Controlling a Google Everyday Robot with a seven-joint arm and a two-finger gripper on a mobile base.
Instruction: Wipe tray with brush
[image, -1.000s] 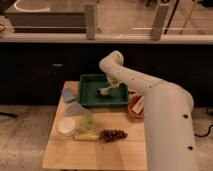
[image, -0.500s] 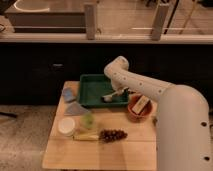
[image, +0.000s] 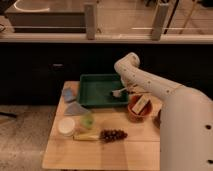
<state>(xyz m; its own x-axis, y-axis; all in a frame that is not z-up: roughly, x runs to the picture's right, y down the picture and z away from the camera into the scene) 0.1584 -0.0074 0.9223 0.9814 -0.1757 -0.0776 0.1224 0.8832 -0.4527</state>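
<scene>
Tray (image: 97, 90) sits at bench (image: 125, 150) back edge, green, rim up. Brush (image: 116, 93) lies inside tray's right end, pale against the floor. Tool (image: 124, 90) down over that end, fingers pressed together, pinching brush. Right of tray: brown bowl (image: 139, 107). In front: grape cluster (image: 113, 135), white cup (image: 66, 126).

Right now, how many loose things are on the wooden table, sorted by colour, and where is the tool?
Green: 2, shallow rectangular green plastic tray, small green fruit
Blue: 2, blue pieces
White: 1, round white cup
Brown: 2, round brown bowl, dark grape-like cluster
Yellow: 1, pale yellow corn-like piece
Total: 8
Tool: shut, over the tray's right side at the slim brush.
</scene>
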